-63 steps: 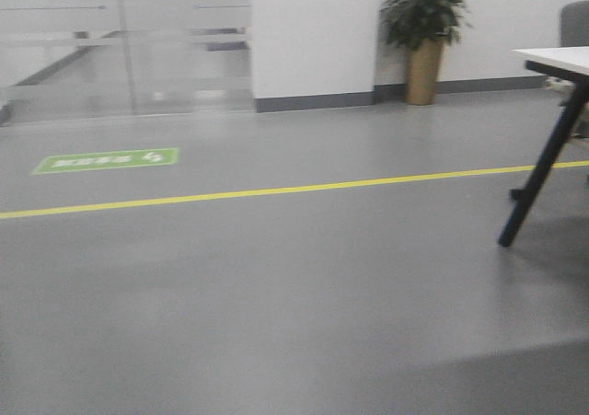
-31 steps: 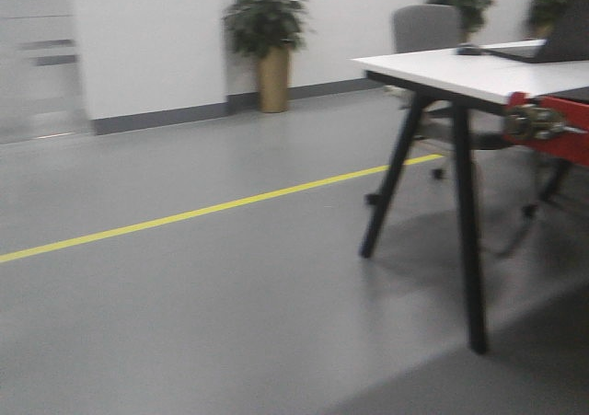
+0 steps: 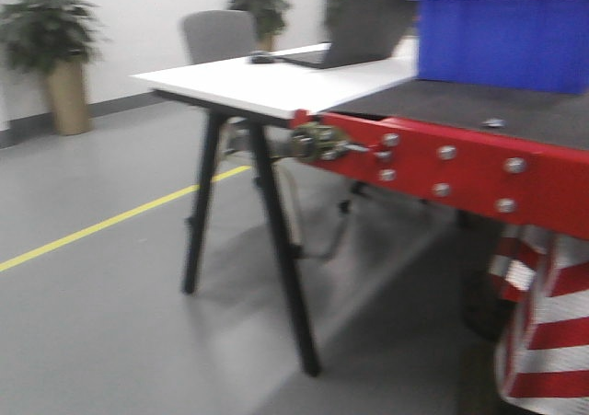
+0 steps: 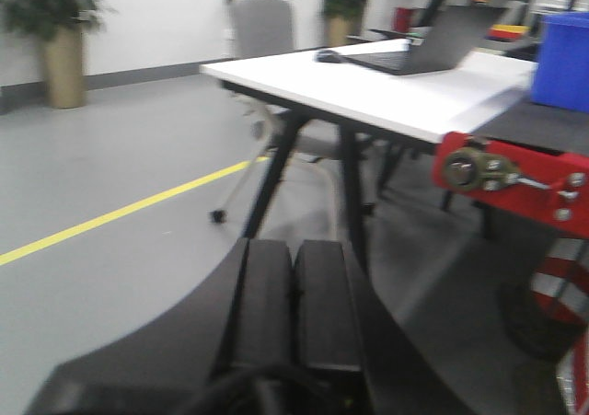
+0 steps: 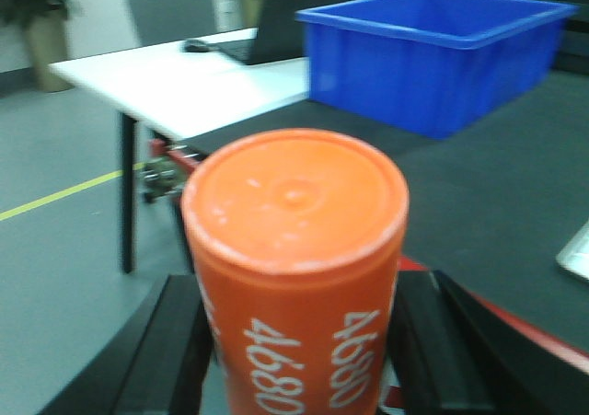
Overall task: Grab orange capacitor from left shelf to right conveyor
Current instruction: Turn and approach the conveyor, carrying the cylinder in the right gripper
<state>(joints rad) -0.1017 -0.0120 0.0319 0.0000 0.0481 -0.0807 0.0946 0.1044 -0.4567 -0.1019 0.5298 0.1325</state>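
The right claw [image 5: 299, 360] pinches the small orange can-shaped capacitor [image 5: 294, 240] upright, seemingly firmly, though blur hides the pads. The left claw [image 4: 294, 291] is pressed together, empty. This looks like the carrying step. Next, set it on the red-edged dark textured conveyor belt [image 5: 497, 176], clear of the blue plastic bin [image 5: 433, 56].

Open belt, bounded three ways
Bare right conveyor [image 5: 479, 194] is left before the blue bin [image 5: 433, 61]; it is flanked leftward by the white table [image 5: 184, 84], rightward by a silver tray [image 5: 578, 249].
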